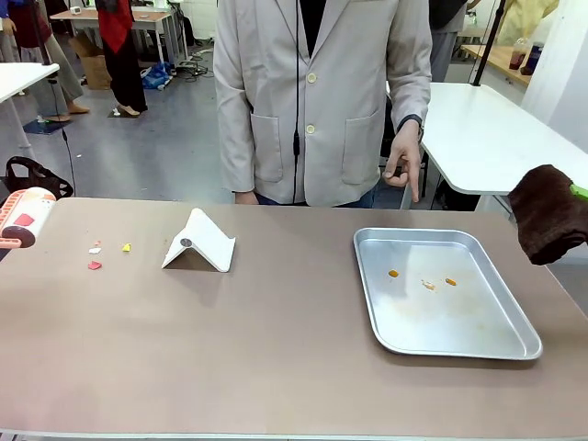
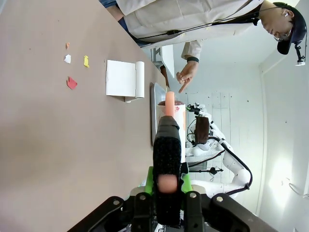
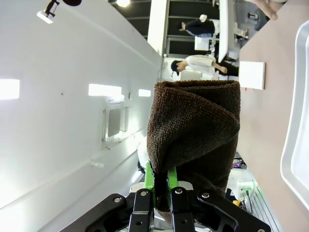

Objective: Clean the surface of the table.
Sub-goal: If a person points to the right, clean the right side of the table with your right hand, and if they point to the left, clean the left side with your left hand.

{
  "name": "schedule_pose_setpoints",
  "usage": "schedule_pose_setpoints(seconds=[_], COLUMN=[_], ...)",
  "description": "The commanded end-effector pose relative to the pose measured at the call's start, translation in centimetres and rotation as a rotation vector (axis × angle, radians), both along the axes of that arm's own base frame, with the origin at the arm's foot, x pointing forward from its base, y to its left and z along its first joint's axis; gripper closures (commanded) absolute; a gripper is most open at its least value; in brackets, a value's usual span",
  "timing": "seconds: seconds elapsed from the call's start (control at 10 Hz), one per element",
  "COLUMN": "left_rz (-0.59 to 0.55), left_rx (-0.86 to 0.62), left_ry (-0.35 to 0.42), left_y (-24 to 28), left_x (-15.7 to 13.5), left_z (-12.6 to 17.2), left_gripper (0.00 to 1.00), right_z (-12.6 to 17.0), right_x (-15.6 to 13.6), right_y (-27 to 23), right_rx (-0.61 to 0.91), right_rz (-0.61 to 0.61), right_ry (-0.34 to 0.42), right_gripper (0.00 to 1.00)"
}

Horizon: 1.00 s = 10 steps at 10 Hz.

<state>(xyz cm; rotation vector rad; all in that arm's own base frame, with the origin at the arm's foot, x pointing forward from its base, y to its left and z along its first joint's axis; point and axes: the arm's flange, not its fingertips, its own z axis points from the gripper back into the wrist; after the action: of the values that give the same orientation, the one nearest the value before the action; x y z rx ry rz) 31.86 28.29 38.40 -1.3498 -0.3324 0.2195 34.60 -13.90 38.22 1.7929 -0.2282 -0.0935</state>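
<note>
The surface (image 1: 276, 354) is the wide taupe top running across the whole front view, w/ a person in a pale grey jacket (image 1: 312, 92) standing at its far edge.

L hand (image 2: 167, 183): clamped tight on the black textured handle (image 2: 166, 150) of a roller (image 1: 26, 220). White drum w/ pink marks, at the surface's far-left end. It's held clear of the top.

R hand (image 3: 161, 182): closed on a folded dark brown cloth (image 1: 549, 216), green pads pinching its lower edge. Cloth is raised at the right edge of the front view, beside the tray, clear of it.

Metal tray (image 1: 459, 317) lies flat on the right half. 3 small bits inside: 2 orange (image 1: 393, 273) + 1 pale (image 1: 428, 285).

White folded card stand (image 1: 200, 241) sits left of centre, tent-like. Left of it, a few paper scraps lie loose on the top, incl. 1 red (image 1: 95, 265) + 1 yellow (image 1: 127, 247).

Person's index finger (image 1: 413, 188) points down, just past the far edge, near the tray's far side.
</note>
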Motion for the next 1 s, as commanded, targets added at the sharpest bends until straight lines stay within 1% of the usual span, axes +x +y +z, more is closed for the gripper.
schedule_pose_setpoints(seconds=[0.0, 0.2, 0.3, 0.5, 0.6, 0.7, 0.9], left_rz=[-0.008, -0.008, -0.008, -0.008, -0.008, -0.008, -0.008], left_rx=[0.009, 0.009, 0.009, 0.009, 0.009, 0.009, 0.009], left_ry=[-0.007, -0.007, -0.007, -0.007, -0.007, -0.007, -0.007], left_y=[-0.1, -0.1, -0.1, -0.1, -0.1, -0.1, -0.1], left_x=[-0.1, -0.1, -0.1, -0.1, -0.1, -0.1, -0.1], left_z=[0.4, 0.4, 0.4, 0.4, 0.4, 0.4, 0.4], left_gripper=[0.77, 0.77, 0.77, 0.77, 0.77, 0.77, 0.77], right_z=[0.6, 0.6, 0.0, 1.2, 1.6, 1.8, 2.0], right_x=[-0.4, -0.4, 0.0, 0.4, 0.6, 0.9, 1.8], right_y=[-0.1, -0.1, 0.0, 2.4, 3.6, 5.0, 8.6], right_rx=[0.016, 0.016, 0.0, -0.16, -0.256, -0.355, -0.61], right_rz=[0.01, 0.01, 0.0, -0.011, -0.006, -0.009, -0.02], right_ry=[0.006, 0.006, 0.0, -0.042, -0.071, -0.084, -0.1], right_gripper=[0.88, 0.88, 0.88, 0.88, 0.88, 0.88, 0.88])
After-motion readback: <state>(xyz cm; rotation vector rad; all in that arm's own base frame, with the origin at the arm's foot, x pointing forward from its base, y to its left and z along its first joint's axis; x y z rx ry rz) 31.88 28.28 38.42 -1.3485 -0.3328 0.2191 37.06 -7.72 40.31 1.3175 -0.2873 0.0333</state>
